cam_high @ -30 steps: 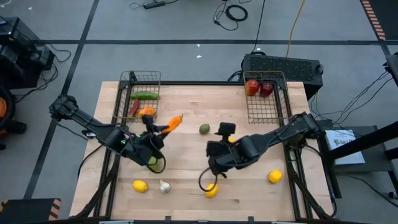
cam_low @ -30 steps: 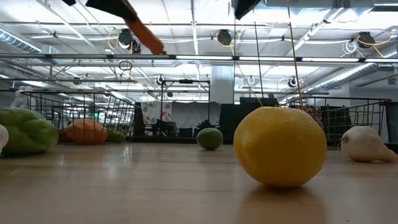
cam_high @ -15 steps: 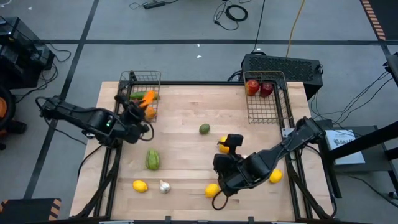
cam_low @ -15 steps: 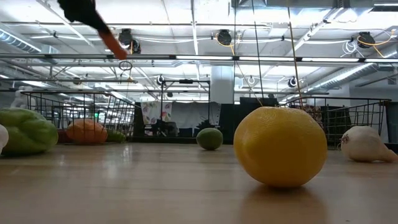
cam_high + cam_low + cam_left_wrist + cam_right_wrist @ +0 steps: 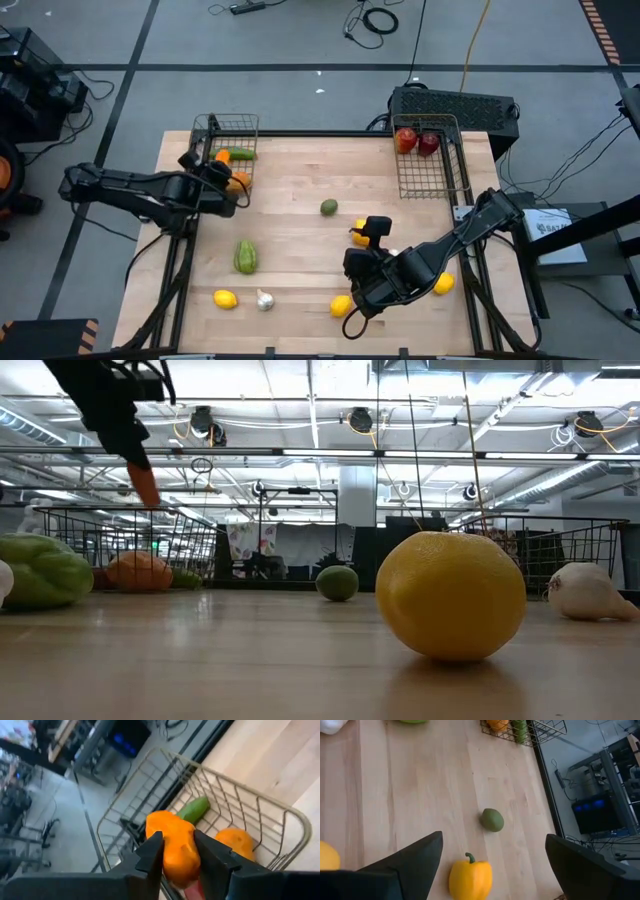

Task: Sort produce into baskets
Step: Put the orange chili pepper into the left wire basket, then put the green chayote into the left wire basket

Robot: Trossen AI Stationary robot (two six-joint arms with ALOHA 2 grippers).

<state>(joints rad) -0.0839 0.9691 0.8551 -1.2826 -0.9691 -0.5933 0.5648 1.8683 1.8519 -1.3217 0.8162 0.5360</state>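
Note:
My left gripper [image 5: 216, 170] is over the left basket [image 5: 250, 125] at the table's far left, shut on a carrot. The low view shows this carrot [image 5: 146, 485] high above the table. A cucumber [image 5: 194, 809] and another orange vegetable [image 5: 237, 842] lie in this basket. My right gripper [image 5: 492, 865] hangs open above a yellow pepper [image 5: 470, 880] and touches nothing. The avocado [image 5: 329, 208] lies beyond it. The right basket [image 5: 452, 160] holds two red apples [image 5: 416, 141]. My left gripper pinches the carrot's two sides [image 5: 167, 847] between its two fingers. The fingers slant down toward the table's far side. The carrot's end [image 5: 148, 492] sticks out past the fingertips and points downward. The carrot is lifted clear, over the left basket.
On the table lie a green squash [image 5: 245, 256], a lemon [image 5: 225, 298], a garlic bulb [image 5: 265, 300], a lemon [image 5: 341, 306] and another lemon [image 5: 443, 284] by the right arm. A black box [image 5: 455, 105] stands behind the right basket.
My left gripper has carried the carrot from the table's middle toward the far left and a little down, over the left basket, rolling as it went. My right gripper has swung a little toward the near edge and then kept still, open.

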